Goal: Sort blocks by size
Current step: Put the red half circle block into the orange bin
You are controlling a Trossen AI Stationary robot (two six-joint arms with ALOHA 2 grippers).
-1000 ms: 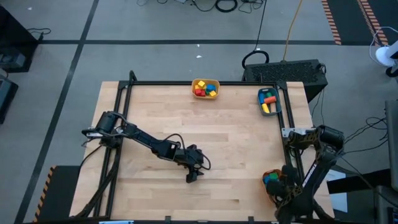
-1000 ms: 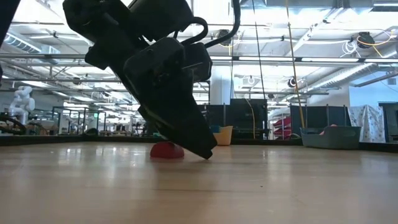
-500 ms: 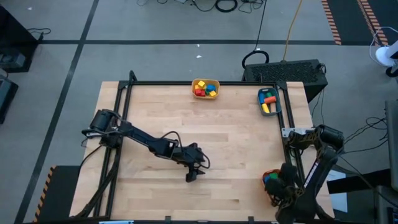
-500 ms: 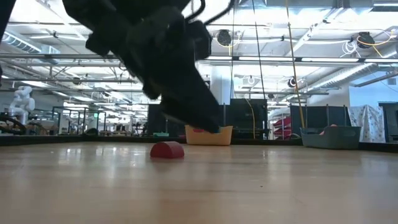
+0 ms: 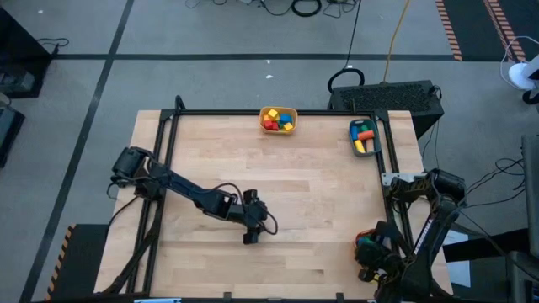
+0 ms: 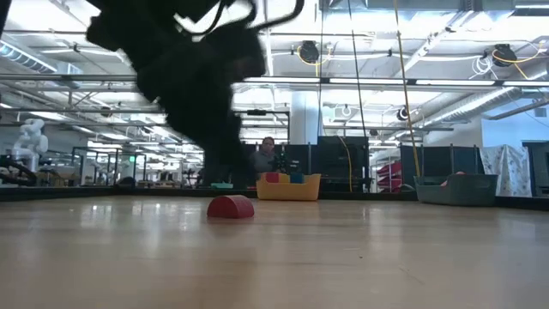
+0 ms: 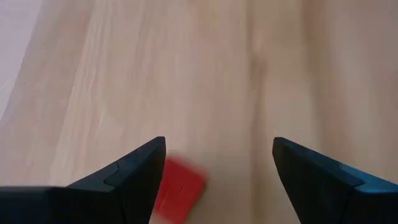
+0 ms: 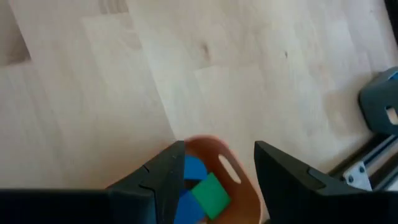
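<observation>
Hovering left gripper (image 7: 217, 168), fingers wide apart and empty, over red block (image 6: 231, 207) lying mid-bench, needing a drop and squeeze next, while right gripper (image 8: 217, 168), fingers apart, hanging above orange bin (image 8: 239, 186) holding blue and green blocks.

The left arm reached from its base at the table's left edge out across the wood toward the middle, bent at the elbow, its wrist tipped down. The left gripper (image 5: 250, 238) hung low over the tabletop with its two dark fingers (image 7: 134, 177) spread wide — nothing between them. The right arm stood folded at the table's near right corner. The right gripper (image 5: 368, 252) pointed downward there, its fingers (image 8: 158, 177) parted, holding nothing.
</observation>
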